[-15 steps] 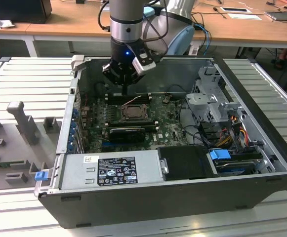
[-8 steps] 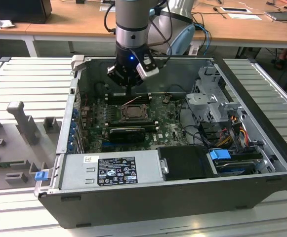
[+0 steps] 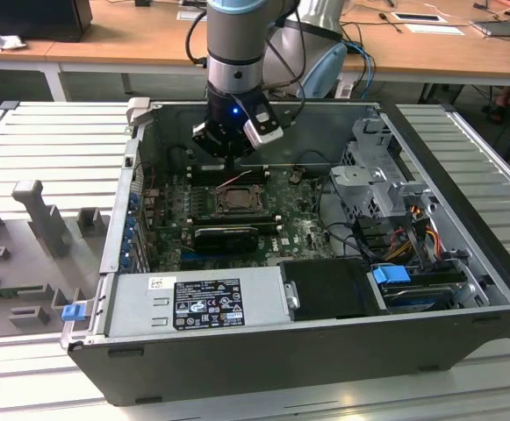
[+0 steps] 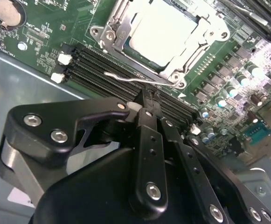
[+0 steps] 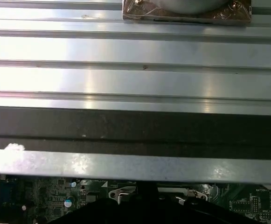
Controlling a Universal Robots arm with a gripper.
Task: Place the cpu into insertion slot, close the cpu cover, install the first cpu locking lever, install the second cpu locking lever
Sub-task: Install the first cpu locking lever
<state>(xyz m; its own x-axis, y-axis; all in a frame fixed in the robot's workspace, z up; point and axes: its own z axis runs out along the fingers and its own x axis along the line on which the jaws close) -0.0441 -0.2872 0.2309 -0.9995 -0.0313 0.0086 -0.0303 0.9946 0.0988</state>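
The cpu lies flat in the insertion slot on the green motherboard, its pale face showing. The cpu cover, a silver frame, is down around it. A thin silver locking lever runs along the socket's edge beside the memory slots, its free end sticking out. My gripper is shut with its black fingertips right at this lever; I cannot tell whether they touch it. In the exterior view my gripper hangs inside the open case, just behind the socket.
Black memory slots lie between my gripper and the socket. A black graphics card, the power supply and a drive cage with cables surround the board. The case wall stands close behind the arm.
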